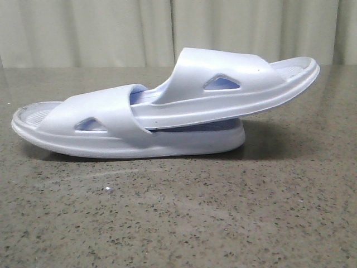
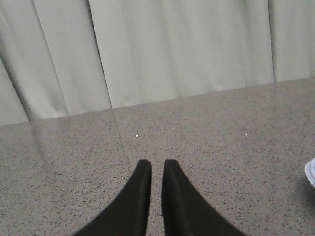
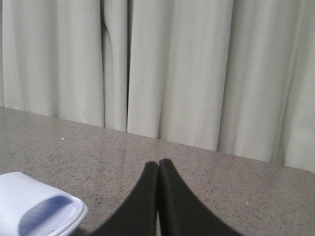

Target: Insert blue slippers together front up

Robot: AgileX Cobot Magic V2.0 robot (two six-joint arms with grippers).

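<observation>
The two pale blue slippers lie nested in the middle of the table in the front view. The lower slipper (image 1: 106, 125) lies flat with its toe to the left. The upper slipper (image 1: 234, 84) has its heel tucked under the lower one's strap and tilts up to the right. Neither gripper shows in the front view. My left gripper (image 2: 157, 164) is empty, its fingers almost together with a thin gap, and a slipper edge (image 2: 311, 172) is off to one side. My right gripper (image 3: 158, 163) is shut and empty, beside a slipper end (image 3: 34, 204).
The speckled grey stone table (image 1: 178, 223) runs back to a pale pleated curtain (image 1: 111, 28), which also shows in the left wrist view (image 2: 172, 49) and the right wrist view (image 3: 187, 73). Both grippers hover over bare tabletop.
</observation>
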